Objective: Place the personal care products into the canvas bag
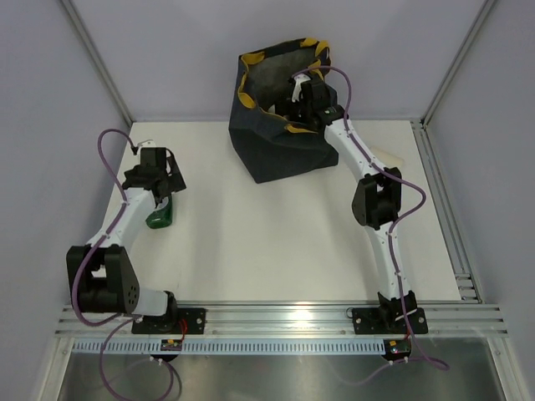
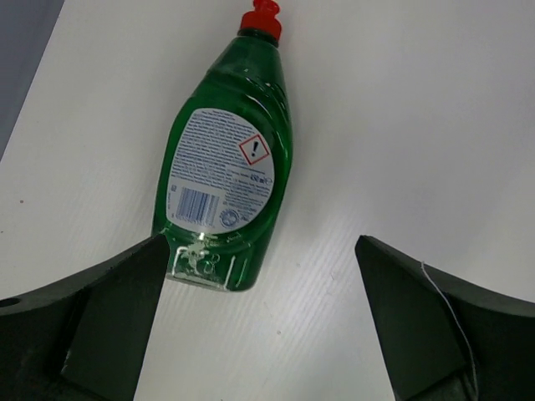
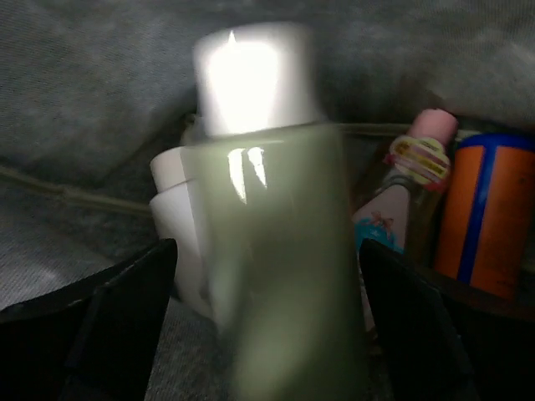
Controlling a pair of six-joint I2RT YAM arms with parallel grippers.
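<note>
Right end effector (image 1: 303, 93), released, straddles a pale-green plastic bottle (image 3: 276, 251) inside a navy canvas bag (image 1: 276, 150). White cap (image 3: 251, 79) points 12 o'clock.

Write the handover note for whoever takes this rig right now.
Left gripper: jaws open, aimed at a green bottle with a red cap lying on the table.
Right gripper: inside the canvas bag, jaws open either side of a blurred pale green bottle with a white cap, seemingly not gripped.
Done: the peach bottle with pink cap and the orange-and-blue bottle are in the bag.
Left: bring the right arm out. The green bottle's hazard label suggests a cleaner, so check before bagging.
</note>
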